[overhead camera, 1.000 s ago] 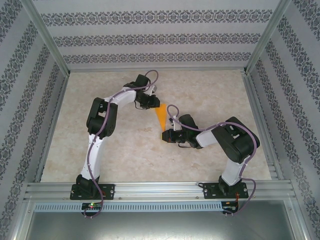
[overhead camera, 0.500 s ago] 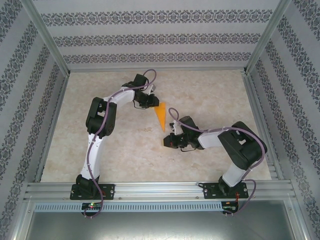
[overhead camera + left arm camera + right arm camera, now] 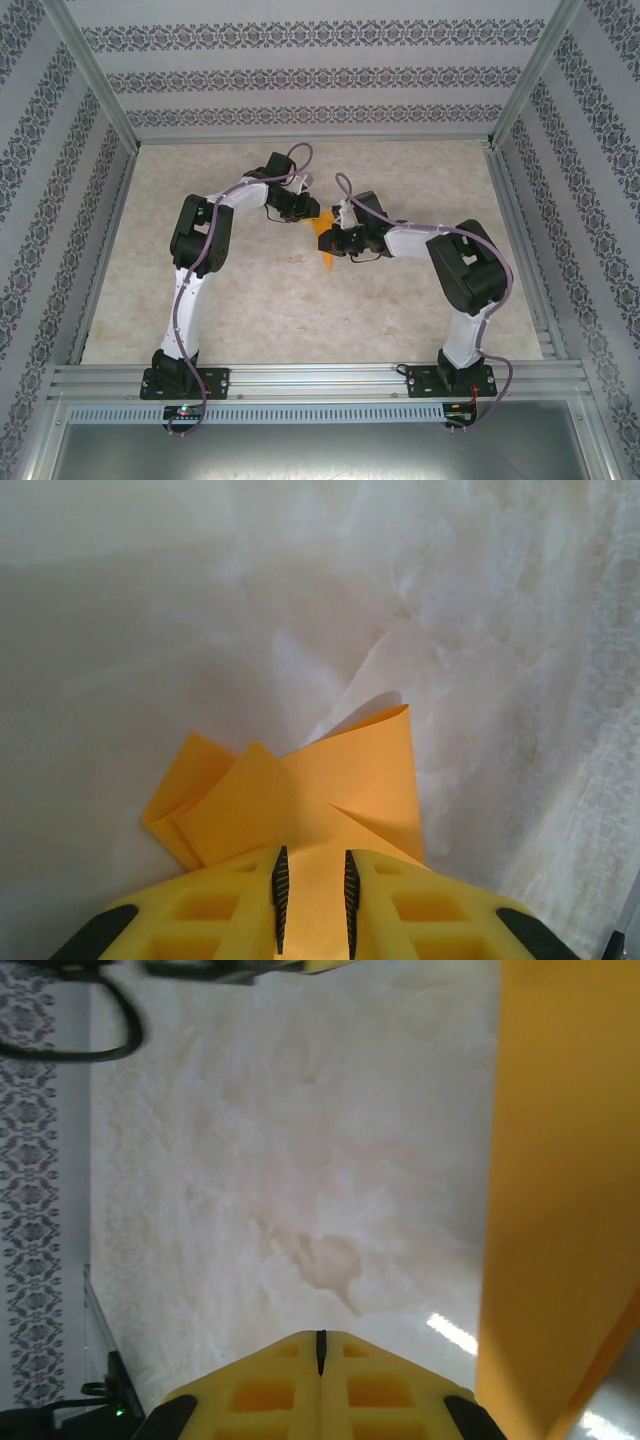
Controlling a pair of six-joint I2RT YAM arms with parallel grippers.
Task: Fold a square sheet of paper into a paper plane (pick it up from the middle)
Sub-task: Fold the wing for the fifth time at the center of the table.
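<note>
My left gripper (image 3: 313, 905) pressed down on the half-folded orange paper (image 3: 335, 785) at one end, anchoring it near the middle of the table (image 3: 140, 620). I guess that was so my right gripper (image 3: 320, 1352), fingers pressed together on nothing, could push along the flap just beside it.

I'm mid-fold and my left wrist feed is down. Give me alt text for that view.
Folded orange paper spreads over the pale marbled table, with its layers fanning left and one corner lifting at the upper right. It runs back between the yellow fingers of the left gripper, which stand slightly apart. They don't pinch it.
</note>
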